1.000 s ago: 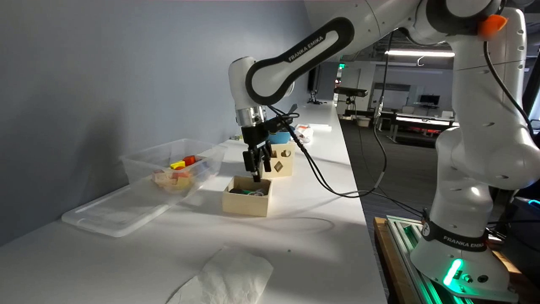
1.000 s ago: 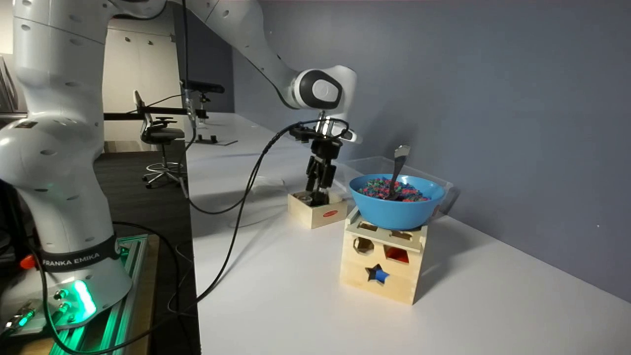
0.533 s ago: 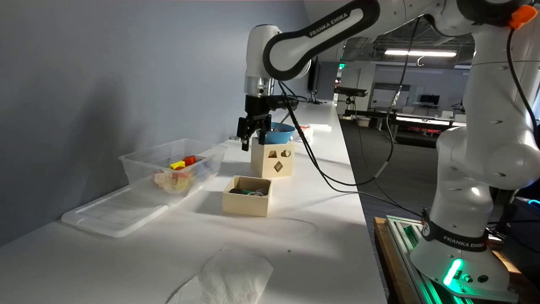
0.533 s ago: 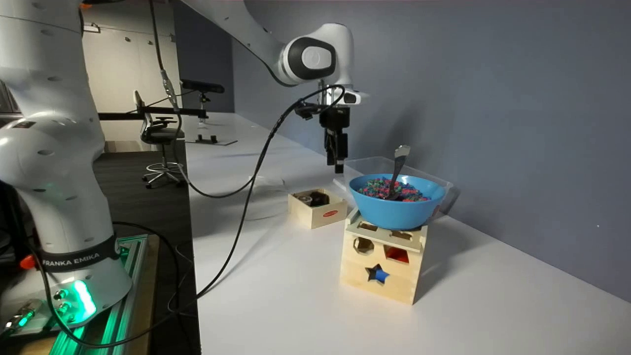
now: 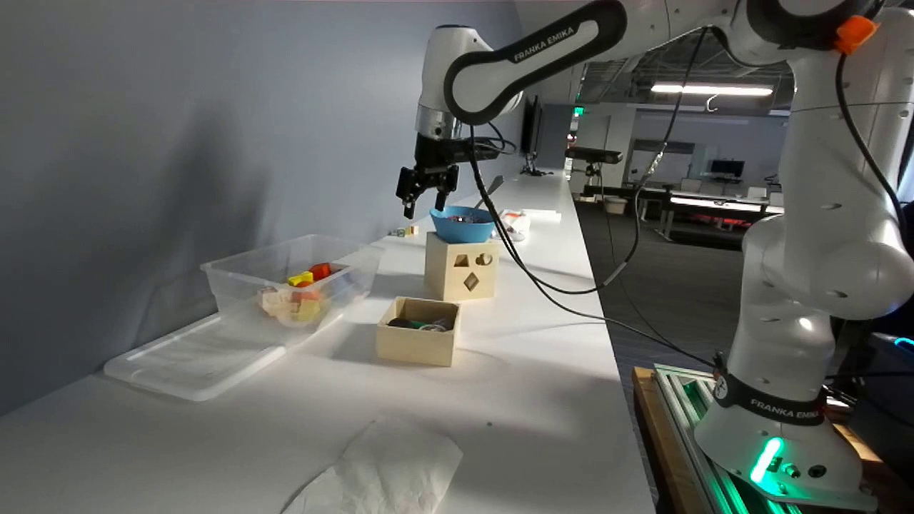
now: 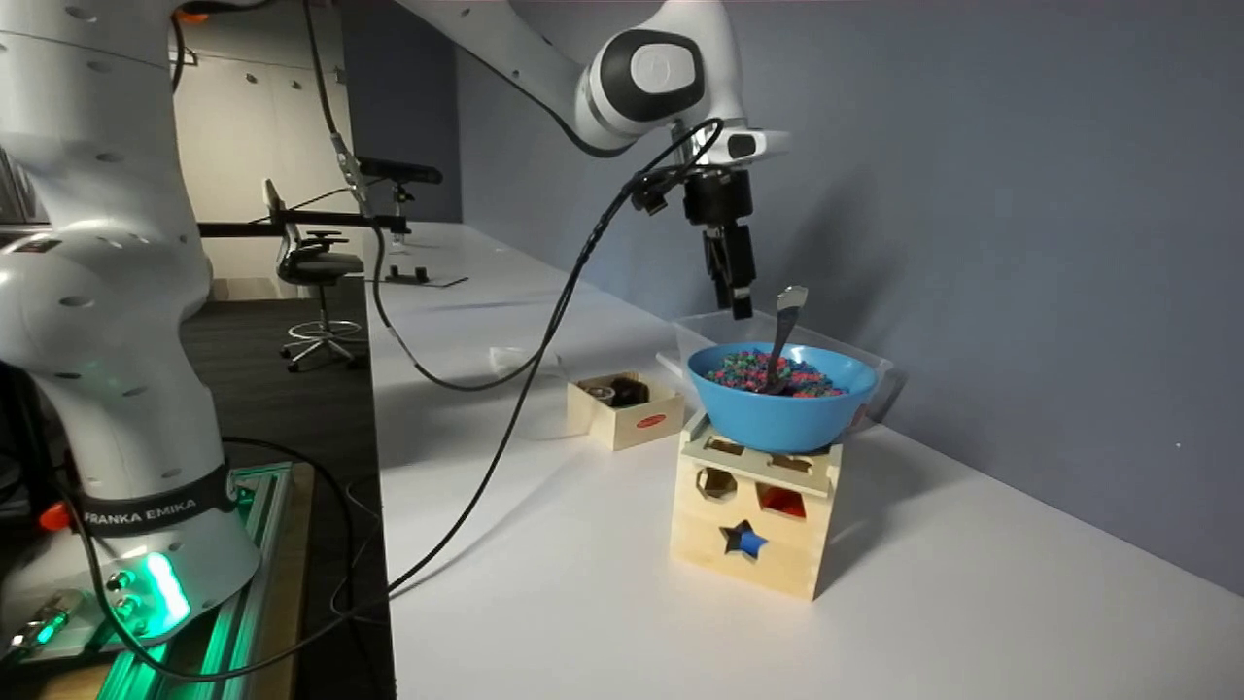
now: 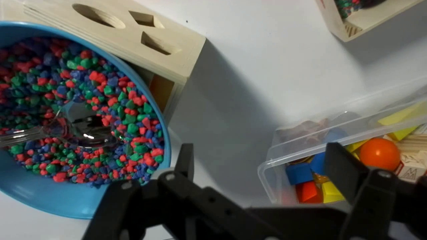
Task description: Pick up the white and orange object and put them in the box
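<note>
At the foot of the wrist view, nearest the lens, the gripper (image 7: pixel 260 156) has its two black fingers (image 7: pixel 348 170) spread wide apart. It points down, slightly tilted, at the end of the arm (image 5: pixel 571 57); in an exterior view this rises from its base (image 5: pixel 785 457) at lower right, crosses the top of the frame and dips at upper centre, so that the gripper hangs above the table (image 5: pixel 550 428), near a blue bowl (image 6: pixel 787 428) but apart from it.

On this white surface a thin white sheet (image 5: pixel 400 464) lies at the frame's bottom edge. Beyond it, at left, a clear lid (image 5: pixel 193 364) lies flat beside a clear plastic bin (image 5: pixel 228 282). In the bin, among coloured blocks (image 7: pixel 298 173), sits the orange object (image 7: pixel 379 154), a ball at the right of the wrist view. Which thing is the white one I cannot tell. The box (image 5: pixel 414 348), low and tan, stands near the centre with dark and green items (image 5: pixel 403 323) inside. Farther back, a pale wooden cube (image 5: pixel 460 275) with cut-out shapes carries the bowl, full of red, green and blue grains (image 7: pixel 143 140), a tilted utensil (image 6: pixel 783 331) stuck in them.

A grey-blue wall (image 5: pixel 214 121) runs along the table. At upper right, far off, are a ceiling light (image 5: pixel 710 90) and a monitor (image 5: pixel 727 168); an office chair (image 6: pixel 326 264) stands at left in an exterior view.
</note>
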You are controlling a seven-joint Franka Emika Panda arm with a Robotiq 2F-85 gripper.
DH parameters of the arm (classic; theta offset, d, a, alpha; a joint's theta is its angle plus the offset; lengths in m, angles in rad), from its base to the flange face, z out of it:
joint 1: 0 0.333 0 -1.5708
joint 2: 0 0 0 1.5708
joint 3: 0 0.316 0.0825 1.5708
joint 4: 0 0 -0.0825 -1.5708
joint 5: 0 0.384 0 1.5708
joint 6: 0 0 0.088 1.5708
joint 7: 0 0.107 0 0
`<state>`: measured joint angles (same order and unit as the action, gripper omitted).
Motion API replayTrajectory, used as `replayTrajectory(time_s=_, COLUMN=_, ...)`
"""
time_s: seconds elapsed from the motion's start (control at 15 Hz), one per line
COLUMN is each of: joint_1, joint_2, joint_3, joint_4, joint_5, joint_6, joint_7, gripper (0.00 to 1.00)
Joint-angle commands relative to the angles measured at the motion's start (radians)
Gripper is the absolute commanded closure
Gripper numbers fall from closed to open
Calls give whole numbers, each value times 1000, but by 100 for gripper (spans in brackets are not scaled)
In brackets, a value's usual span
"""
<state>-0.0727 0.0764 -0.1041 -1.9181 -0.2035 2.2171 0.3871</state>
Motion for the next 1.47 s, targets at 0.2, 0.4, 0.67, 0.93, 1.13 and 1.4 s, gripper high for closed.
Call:
replayTrajectory(time_s=0.2, joint_1=3, joint_2=18, joint_3=0, joint_4=17, joint_5=1, joint_6=-4, joint_7=0, gripper=0)
replayTrajectory(time_s=0.4, joint_1=-2, joint_2=71, joint_3=-6, joint_4=74, joint_5=-11, joint_6=77, joint_7=-15, gripper=0)
replayTrajectory(time_s=0.67, joint_1=-13, joint_2=243, joint_3=-8, joint_4=311, joint_5=26, joint_6=65, joint_7=-178, gripper=0)
replayTrajectory(time_s=0.93, joint_1=-21, joint_2=398, joint_3=28, joint_4=521, joint_5=58, joint_6=8, joint_7=-415, gripper=0)
replayTrajectory(time_s=1.13, joint_1=-20, joint_2=503, joint_3=64, joint_4=672, joint_5=62, joint_6=-45, joint_7=-568, gripper=0)
replayTrajectory(time_s=1.4, joint_1=-17, joint_2=588, joint_3=105, joint_4=820, joint_5=63, joint_6=-115, joint_7=-728, gripper=0)
